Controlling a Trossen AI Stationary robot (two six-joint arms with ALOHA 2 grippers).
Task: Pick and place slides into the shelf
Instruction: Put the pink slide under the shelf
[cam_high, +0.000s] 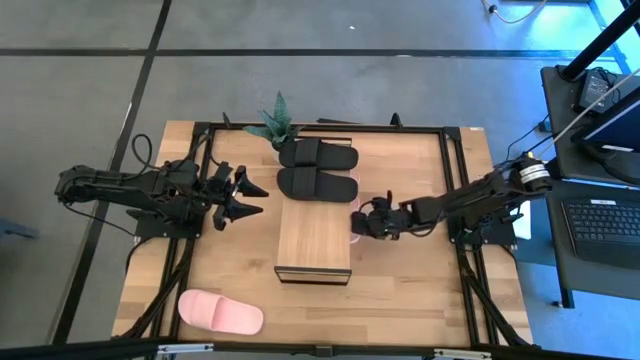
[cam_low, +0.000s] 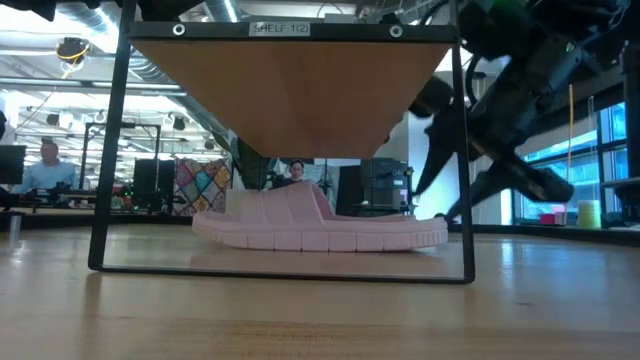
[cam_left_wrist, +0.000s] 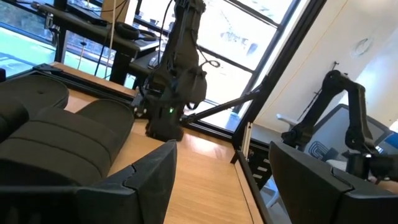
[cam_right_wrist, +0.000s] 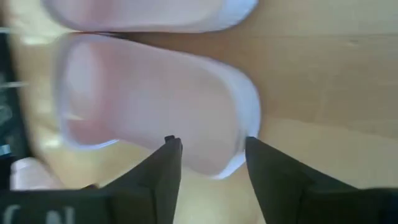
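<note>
The shelf (cam_high: 314, 240) stands mid-table; from table height its plank top (cam_low: 290, 90) spans a pale pink slide (cam_low: 320, 225) lying sole-down under it. My right gripper (cam_high: 358, 222) is open at the shelf's right side. In its wrist view its fingers (cam_right_wrist: 208, 162) straddle the end of one pink slide (cam_right_wrist: 155, 99), with a second pink slide (cam_right_wrist: 149, 12) beyond. The black pair (cam_high: 318, 170) lies at the shelf's far end. Another pink slide (cam_high: 220, 312) lies near the table's near-left corner. My left gripper (cam_high: 245, 195) hovers open left of the shelf, the black slides (cam_left_wrist: 56, 137) beside it. My right gripper stands open at the rounded end (cam_right_wrist: 230, 155) of the pink slide under the shelf, coming angled down from the table's right. One fingertip (cam_right_wrist: 171, 149) overlaps the footbed. I cannot tell whether it touches. The slide lies flat on the table.
A small potted plant (cam_high: 275, 122) stands at the far edge beside the black pair. Dark frame rails (cam_high: 455, 190) run along the table's sides. A laptop (cam_high: 600, 230) sits on a stand off the table's right. Bare wood lies near the shelf's near end (cam_high: 400, 310).
</note>
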